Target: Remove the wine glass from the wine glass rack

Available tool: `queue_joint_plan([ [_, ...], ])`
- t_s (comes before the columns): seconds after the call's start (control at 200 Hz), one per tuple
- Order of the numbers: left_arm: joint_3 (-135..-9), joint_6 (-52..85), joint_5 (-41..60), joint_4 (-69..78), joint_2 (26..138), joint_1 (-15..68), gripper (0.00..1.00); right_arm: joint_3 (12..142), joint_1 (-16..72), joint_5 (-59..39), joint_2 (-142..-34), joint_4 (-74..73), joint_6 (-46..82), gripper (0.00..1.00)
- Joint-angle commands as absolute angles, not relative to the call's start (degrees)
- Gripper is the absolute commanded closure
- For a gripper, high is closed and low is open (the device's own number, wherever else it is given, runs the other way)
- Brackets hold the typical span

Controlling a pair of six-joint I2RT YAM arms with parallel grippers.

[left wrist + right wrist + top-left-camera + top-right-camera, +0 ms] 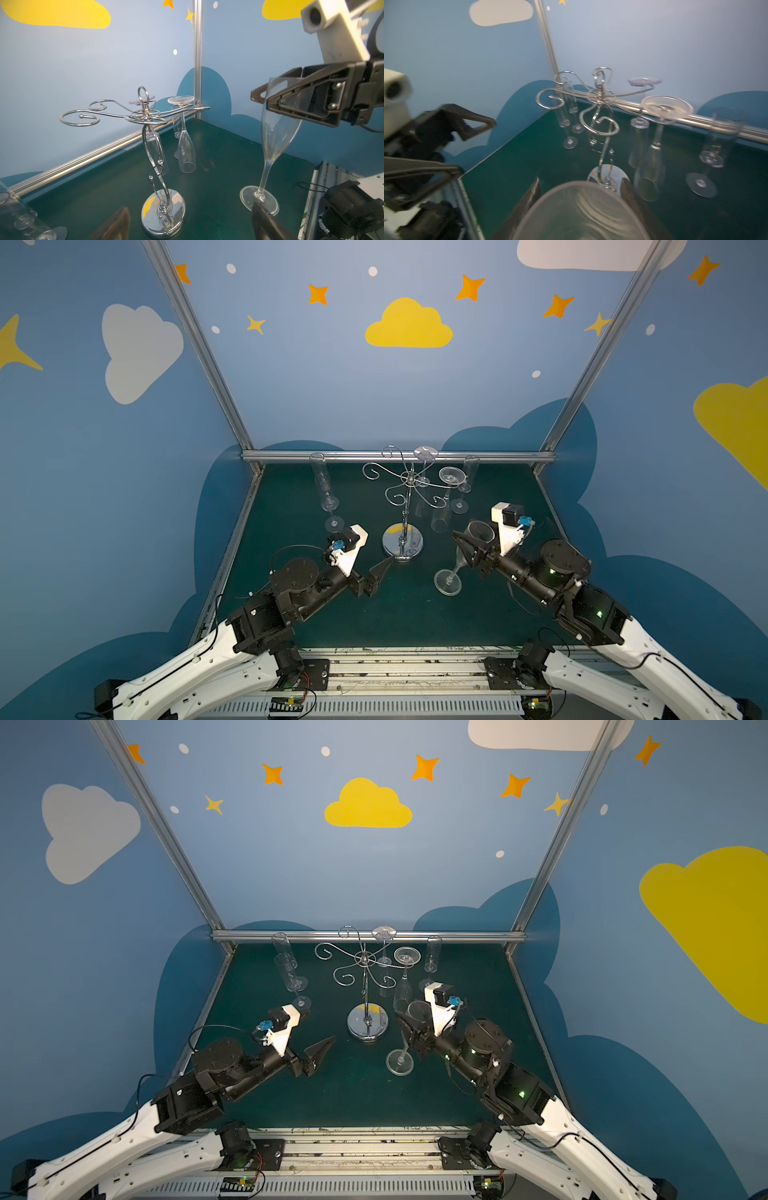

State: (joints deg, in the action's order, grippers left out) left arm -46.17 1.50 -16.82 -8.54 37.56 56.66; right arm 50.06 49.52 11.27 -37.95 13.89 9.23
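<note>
the right fingers (271, 104) are clamped on the bowl of a clear, flute-shaped wine glass (274, 135), just under its rim. the glass leans a little, with its foot still above the green tabletop (374, 622), near the front and clear of the wine glass rack (402, 545). the left fingers (384, 565) stand wide and empty, high above the tabletop in front of the rack, and apart from it as far as i can see.

beyond them, the chrome rack stands upright mid-tabletop with two flutes (186, 151) hanging upside down from arms on its far right side. the near scrolls are bare. one pair of flutes (328, 493) stands at the back left and a single one at the back right.

to my eye this is the set-down step, because the glass is off the rack and only needs lowering and releasing. the next move calls for squaring it upright and lowering it so the foot lies flat. then the right fingers should open gently and back straight off, so the tall glass isn't tipped.
</note>
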Motion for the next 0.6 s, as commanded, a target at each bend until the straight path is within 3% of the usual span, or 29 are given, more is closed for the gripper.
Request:
queue_joint_plan([
  [0.0, -46.0, 1.9, -19.8, -9.1, 36.1, 56.8, 0.09, 46.0, 46.8, 20.4, -35.3, 12.4, 3.8, 0.67],
  [0.195, -46.0, 2.2, -20.9, -9.6, 35.6, 56.8, 0.08, 37.6, 40.4, 21.0, -34.3, 5.3, -2.7, 0.67],
  [0.596, -48.2, -0.7, -23.2, -9.3, 38.0, 56.4, 0.07, 32.7, 21.1, 1.9, -48.9, -13.5, -1.5, 0.69],
])
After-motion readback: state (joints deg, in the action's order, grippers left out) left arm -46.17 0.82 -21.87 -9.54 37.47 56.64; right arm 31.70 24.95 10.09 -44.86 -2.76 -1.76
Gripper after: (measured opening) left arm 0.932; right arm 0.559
